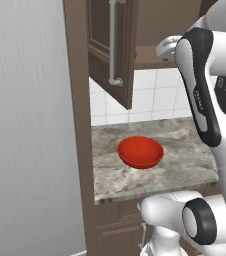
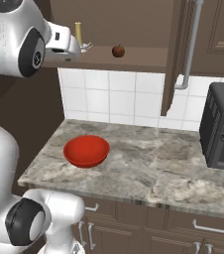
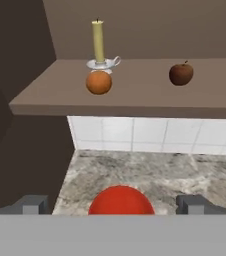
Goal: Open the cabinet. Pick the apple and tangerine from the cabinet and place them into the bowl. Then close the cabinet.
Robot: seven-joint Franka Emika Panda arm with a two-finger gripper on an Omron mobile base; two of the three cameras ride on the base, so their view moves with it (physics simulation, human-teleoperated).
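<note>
The cabinet [image 2: 176, 59] stands open, its left door [image 1: 102, 45] swung out over the counter. On its bottom shelf [image 3: 135, 97] the orange tangerine [image 3: 99, 82] sits at the left, just in front of a candle. The dark red apple [image 3: 181, 74] rests further right [image 2: 118, 50]. My gripper [image 3: 114, 205] is open and empty, held level with the shelf and a little way out from its front edge, facing the tangerine. The red bowl [image 1: 140, 151] sits on the counter below [image 2: 86, 151], empty.
A yellow candle in a silver holder [image 3: 99, 45] stands right behind the tangerine. A dark toaster oven [image 2: 223, 126] occupies the counter's right end. The right door's long handle [image 2: 191, 44] hangs beside the opening. A brown cabinet panel borders the counter's left.
</note>
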